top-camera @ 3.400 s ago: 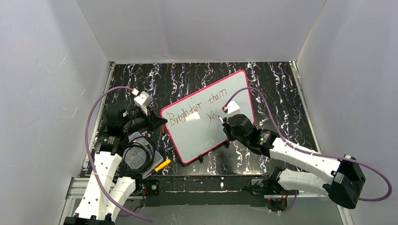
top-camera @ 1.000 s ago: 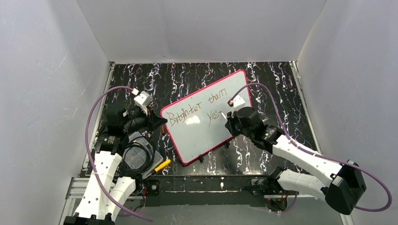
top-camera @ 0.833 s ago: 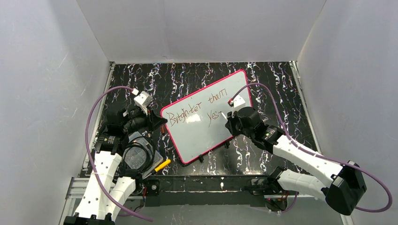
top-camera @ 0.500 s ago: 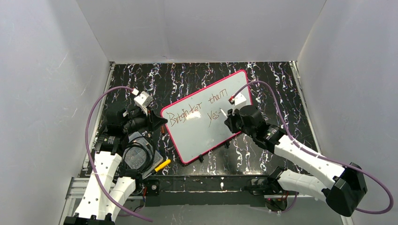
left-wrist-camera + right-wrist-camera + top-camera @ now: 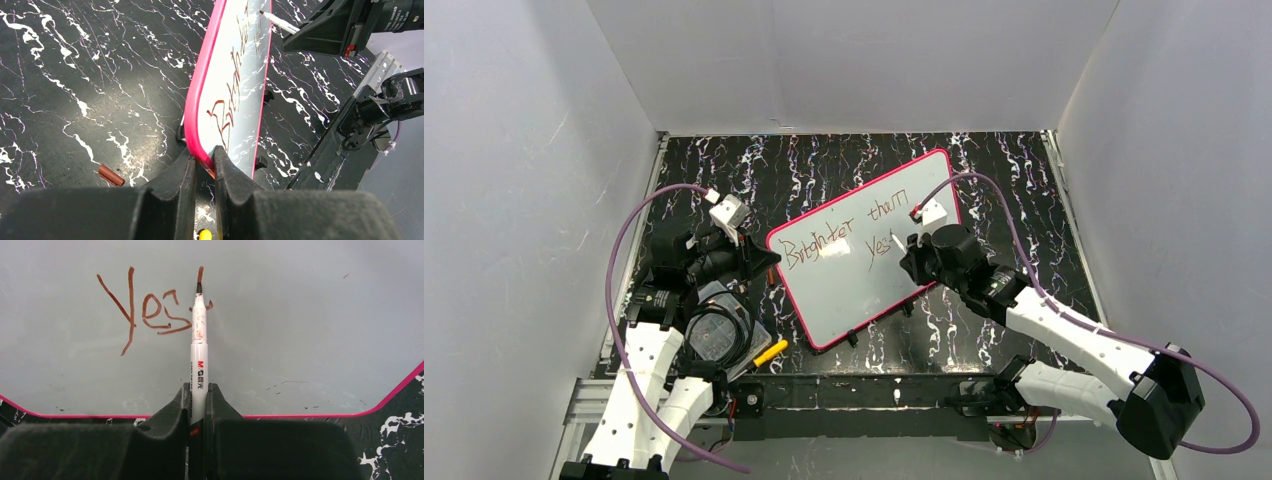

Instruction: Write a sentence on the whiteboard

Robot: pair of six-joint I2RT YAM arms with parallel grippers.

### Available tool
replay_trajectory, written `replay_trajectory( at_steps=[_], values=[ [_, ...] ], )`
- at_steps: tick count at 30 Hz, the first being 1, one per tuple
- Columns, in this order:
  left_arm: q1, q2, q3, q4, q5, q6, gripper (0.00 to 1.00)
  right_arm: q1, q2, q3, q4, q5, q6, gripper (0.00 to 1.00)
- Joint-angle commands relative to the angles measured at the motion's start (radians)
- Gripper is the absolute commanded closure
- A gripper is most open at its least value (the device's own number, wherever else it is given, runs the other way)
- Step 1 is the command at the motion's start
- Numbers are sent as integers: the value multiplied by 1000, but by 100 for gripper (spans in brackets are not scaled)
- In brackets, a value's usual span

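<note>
We saw the left gripper (image 5: 204,158) clamped on the whiteboard (image 5: 849,292), its two fingers pinching the pink-red frame at the rounded corner nearest to it. From that grip the board ran straight ahead of the fingers, away from the hand, across the black marbled table (image 5: 824,170). In the top view it sat turned at an angle, between the two hands.

The right gripper (image 5: 198,396) was closed tight on a marker (image 5: 199,340), whose white barrel stuck out straight ahead from between the fingers. Its dark tip touched the glossy white face of the board, well forward of the fingertips. The board's near pink edge crossed just in front of that hand.

The sentence (image 5: 155,312) lay on the board in thin reddish-brown lettering. The upper line read "Brighter than" and began close to the left hand's grip. Of the lower line we could read "Yes" just to the left of the marker tip, with an upright stroke and a short cross stroke right at the tip itself.

To the left of the left hand's fingers, apart from the board, a small brown cylinder (image 5: 111,175) lay on the table. A yellow object (image 5: 204,233) showed below those fingers, mostly hidden.
</note>
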Motion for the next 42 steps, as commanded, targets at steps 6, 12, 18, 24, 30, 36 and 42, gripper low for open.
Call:
replay_trajectory(
  at_steps=[6,12,18,24,30,36,42],
  values=[
    [-5,-9,-19,-8,-5,80,100,3,-28,-60,-41,-35,62,99],
    [-5,-11,-19,-8,-5,77,100,13,-37,-73,-63,-35,81,99],
    [-5,-9,-19,-7,-6,78,100,15,-39,-65,-85,13,80,99],
    [-5,-10,-19,-7,-7,78,100,16,-36,-15,-65,79,64,99],
    [-4,-9,-19,-7,-9,78,100,16,-93,-19,-13,60,45,99],
    [-5,-7,-19,-7,-8,79,100,16,-69,-25,0,49,33,99],
    [-5,-4,-19,-7,-7,78,100,15,-31,-19,5,56,24,99]
  ],
)
